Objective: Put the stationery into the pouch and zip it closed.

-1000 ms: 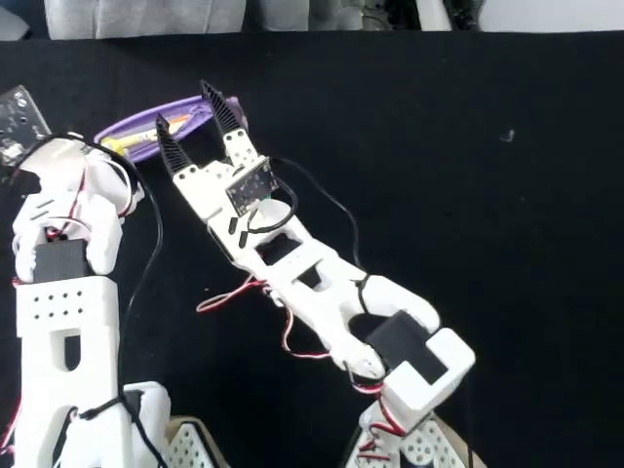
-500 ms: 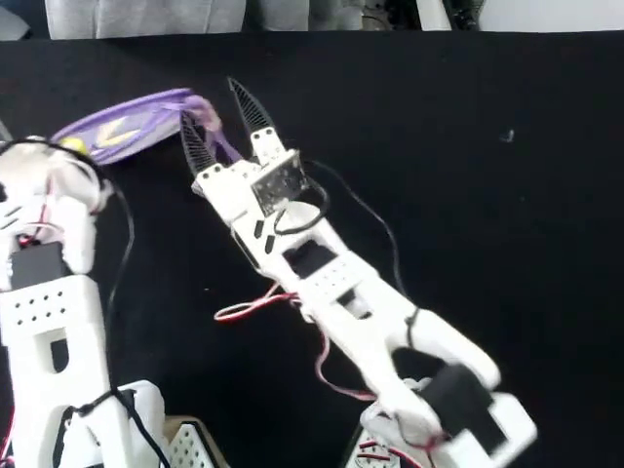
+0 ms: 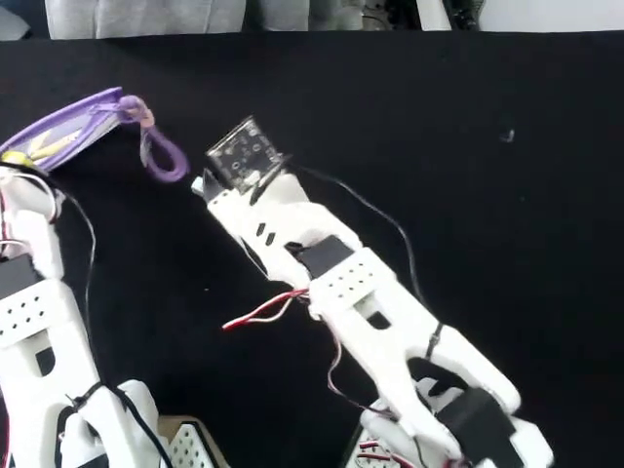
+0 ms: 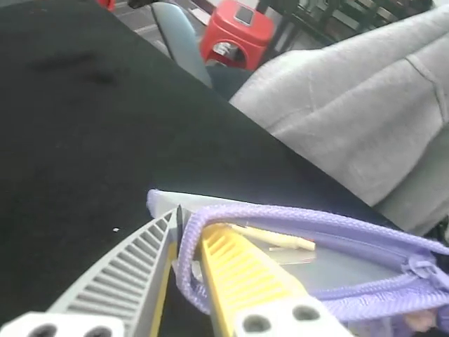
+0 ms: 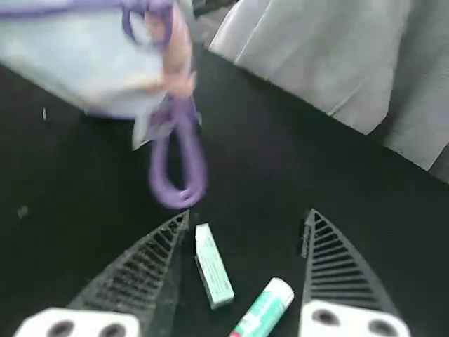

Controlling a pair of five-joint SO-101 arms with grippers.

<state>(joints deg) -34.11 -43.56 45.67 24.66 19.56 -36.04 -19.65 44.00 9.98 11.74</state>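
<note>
Pouch [image 3: 73, 122] slanted, strap [image 3: 161, 156] end toward right end effector [image 5: 245, 217], apart; left end effector [image 4: 188, 228] clamps rim.

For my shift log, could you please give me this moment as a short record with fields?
Pouch: purple pouch, zip open, a yellowish item inside
Left gripper: fingers shut on the pouch's rim
Right gripper: fingers open, holding nothing
Loose on the table: a white and green block and a green and white tube, below the right gripper
Strap: purple loop at the pouch's end
Left to do: two items out, zip not closed
</note>
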